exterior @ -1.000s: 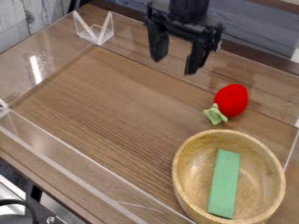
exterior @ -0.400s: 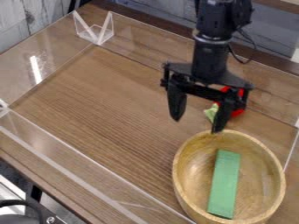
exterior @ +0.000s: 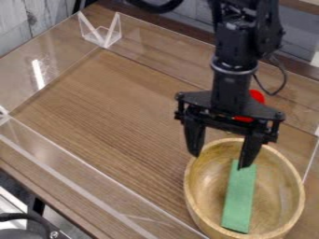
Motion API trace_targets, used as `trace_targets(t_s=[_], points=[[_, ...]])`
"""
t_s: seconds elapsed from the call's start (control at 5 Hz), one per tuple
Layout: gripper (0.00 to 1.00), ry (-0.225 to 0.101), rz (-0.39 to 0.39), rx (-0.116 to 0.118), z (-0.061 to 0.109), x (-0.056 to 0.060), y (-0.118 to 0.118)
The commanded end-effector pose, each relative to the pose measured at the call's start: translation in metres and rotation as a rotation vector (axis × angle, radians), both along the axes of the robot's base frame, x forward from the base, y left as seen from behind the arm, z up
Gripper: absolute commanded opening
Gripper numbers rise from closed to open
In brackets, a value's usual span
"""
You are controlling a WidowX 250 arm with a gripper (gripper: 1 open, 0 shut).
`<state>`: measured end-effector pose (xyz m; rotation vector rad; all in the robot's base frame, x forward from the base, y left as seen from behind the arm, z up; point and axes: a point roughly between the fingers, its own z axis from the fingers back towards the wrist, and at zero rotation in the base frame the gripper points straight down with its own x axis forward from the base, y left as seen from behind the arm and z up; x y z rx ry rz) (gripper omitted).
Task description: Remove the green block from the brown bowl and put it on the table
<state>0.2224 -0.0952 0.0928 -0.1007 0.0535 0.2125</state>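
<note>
Over the bowl's (exterior: 200, 191) far rim I have the gripper (exterior: 226, 156) pointing down, fingers spread and empty. The block (exterior: 240, 199) lies flat inside, just nearer the camera, its long axis running roughly toward the camera.

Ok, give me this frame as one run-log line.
phase: approach | end effector: open, pointing down over bowl's far rim | flat green block: lying in round wooden bowl, ungrasped | red strawberry toy: behind arm

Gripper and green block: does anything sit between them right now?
Nothing does. In the camera view the open gripper hangs over the brown bowl, one finger overlapping the top of the green block, with no other object between.
</note>
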Motion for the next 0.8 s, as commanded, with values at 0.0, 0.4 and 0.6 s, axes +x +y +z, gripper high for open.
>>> trace_targets(t_s=[0.0,0.4,0.6], points=[[1.00,-0.053,0.041,-0.026,0.008,0.005,-0.010],[1.00,-0.054,-0.010,-0.041,-0.006,0.008,-0.008],[0.00,-0.059,-0.070,-0.053,-0.011,0.009,0.002]])
